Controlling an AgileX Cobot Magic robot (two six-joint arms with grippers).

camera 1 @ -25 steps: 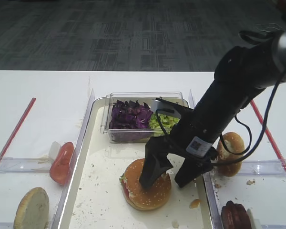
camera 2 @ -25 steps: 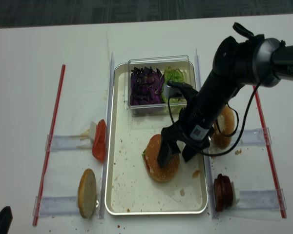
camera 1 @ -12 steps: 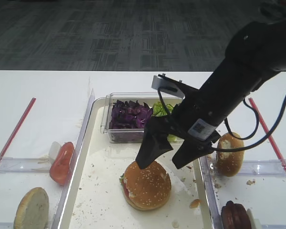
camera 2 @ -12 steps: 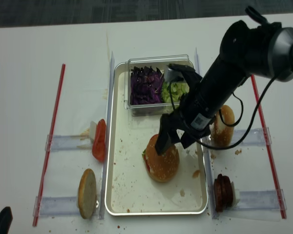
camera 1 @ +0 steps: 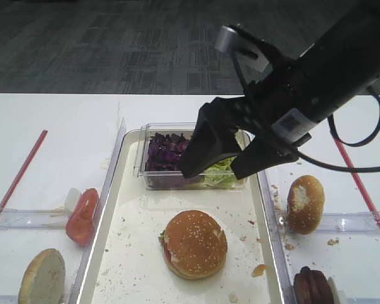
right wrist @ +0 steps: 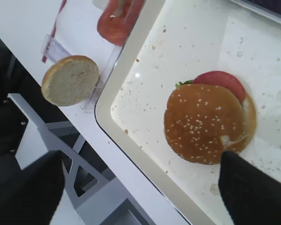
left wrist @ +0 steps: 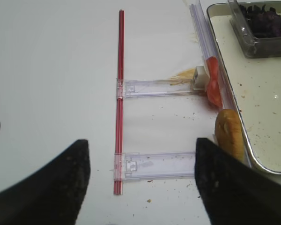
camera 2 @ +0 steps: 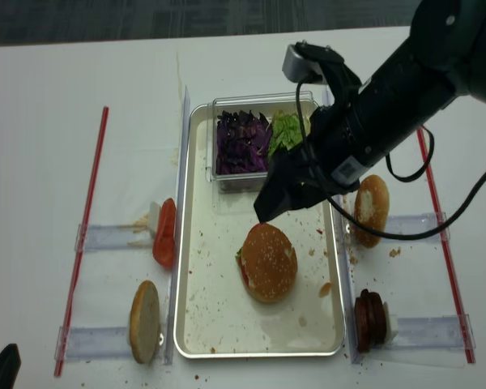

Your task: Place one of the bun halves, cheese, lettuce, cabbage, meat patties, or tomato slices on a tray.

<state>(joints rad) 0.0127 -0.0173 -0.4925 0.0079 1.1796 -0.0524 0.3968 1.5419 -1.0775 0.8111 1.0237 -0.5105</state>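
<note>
A domed sesame bun top (camera 1: 195, 244) (camera 2: 267, 261) (right wrist: 206, 123) caps a stack on the off-white tray (camera 1: 133, 253) (camera 2: 215, 308), with a tomato slice (right wrist: 222, 79) peeking out beneath it. My right gripper (camera 1: 214, 172) (camera 2: 285, 209) (right wrist: 140, 197) hangs open and empty well above the stack, touching nothing. Over the bare table left of the tray, my left gripper (left wrist: 140, 187) is open and empty. Cabbage (camera 1: 168, 152) and lettuce (camera 1: 218, 166) fill a clear box. Meat patties (camera 1: 311, 285) stand right of the tray. No cheese is in view.
Left of the tray a tomato slice (camera 1: 82, 215) and a pale bun half (camera 1: 43, 278) lean in clear holders. A seeded bun with a white patch (camera 1: 304, 202) stands on the right. Red strips (camera 2: 85, 235) (camera 2: 437, 203) border both sides.
My right gripper has lifted off the bun top and risen toward the clear box, jaws open throughout. The bun top stays on the stack.
</note>
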